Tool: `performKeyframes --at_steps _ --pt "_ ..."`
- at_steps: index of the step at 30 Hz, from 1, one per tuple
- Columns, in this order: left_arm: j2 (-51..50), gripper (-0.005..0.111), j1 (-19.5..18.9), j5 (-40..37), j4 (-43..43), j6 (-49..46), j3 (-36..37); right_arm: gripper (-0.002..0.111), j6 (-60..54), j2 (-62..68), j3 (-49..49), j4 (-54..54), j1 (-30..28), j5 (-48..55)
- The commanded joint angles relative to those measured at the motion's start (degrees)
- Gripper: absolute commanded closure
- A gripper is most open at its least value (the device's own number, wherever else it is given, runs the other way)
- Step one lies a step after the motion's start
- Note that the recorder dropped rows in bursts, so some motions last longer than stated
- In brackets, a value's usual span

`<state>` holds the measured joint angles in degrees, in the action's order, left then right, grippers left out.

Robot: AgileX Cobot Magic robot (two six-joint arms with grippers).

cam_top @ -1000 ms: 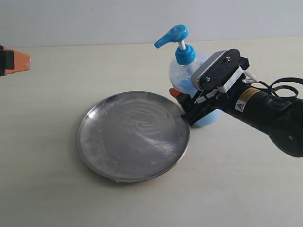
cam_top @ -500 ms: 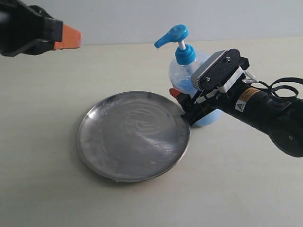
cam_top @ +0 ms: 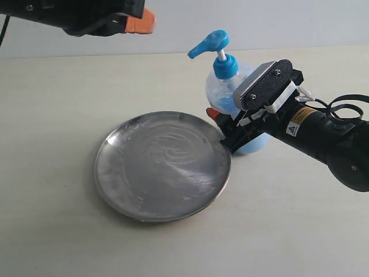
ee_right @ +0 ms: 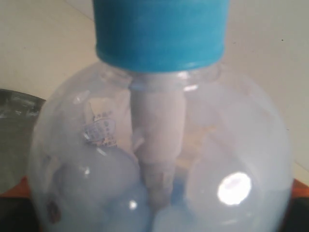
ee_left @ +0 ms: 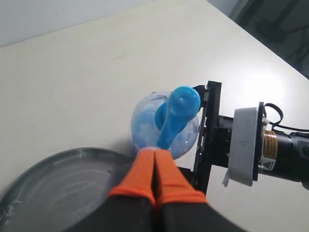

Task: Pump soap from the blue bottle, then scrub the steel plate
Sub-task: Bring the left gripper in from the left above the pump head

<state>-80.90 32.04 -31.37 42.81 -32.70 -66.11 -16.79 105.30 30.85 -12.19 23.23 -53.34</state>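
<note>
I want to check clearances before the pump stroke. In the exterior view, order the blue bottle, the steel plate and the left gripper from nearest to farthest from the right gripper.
1. blue bottle: held between the fingers of the right gripper.
2. steel plate: its rim lies close beside that gripper, toward the view's left.
3. left gripper: far off, high at upper left.

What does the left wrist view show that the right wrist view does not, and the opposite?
Only the left wrist view shows the pump head from above and the left gripper, its orange fingers pressed together. Only the right wrist view shows the small label and the white tube inside the blue bottle. Both views show the blue bottle and a part of the steel plate.
</note>
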Motion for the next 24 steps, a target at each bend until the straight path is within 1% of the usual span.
performKeyframes --at_steps 1,6,12,18,24 --pt "-3.0 0.107 1.8 0.1 -0.1 -0.2 -3.6 0.108 -0.7 -0.4 0.4 -0.5 0.1 -1.6" --pt "-7.9 0.107 4.4 0.1 -0.6 -0.4 -8.1 0.108 -0.7 -0.4 0.4 -0.5 0.1 -1.6" --pt "-11.7 0.107 4.7 0.0 -0.6 -1.6 -12.2 0.108 -0.7 -0.4 0.4 -0.5 0.1 -1.6" --pt "-13.6 0.107 4.9 0.1 -0.3 -2.9 -13.1 0.108 -0.7 -0.4 0.4 -0.5 0.1 -1.4" --pt "-13.7 0.107 7.3 1.6 -0.7 -4.9 -13.1 0.108 -0.7 -0.4 0.4 -0.5 0.1 -1.2"
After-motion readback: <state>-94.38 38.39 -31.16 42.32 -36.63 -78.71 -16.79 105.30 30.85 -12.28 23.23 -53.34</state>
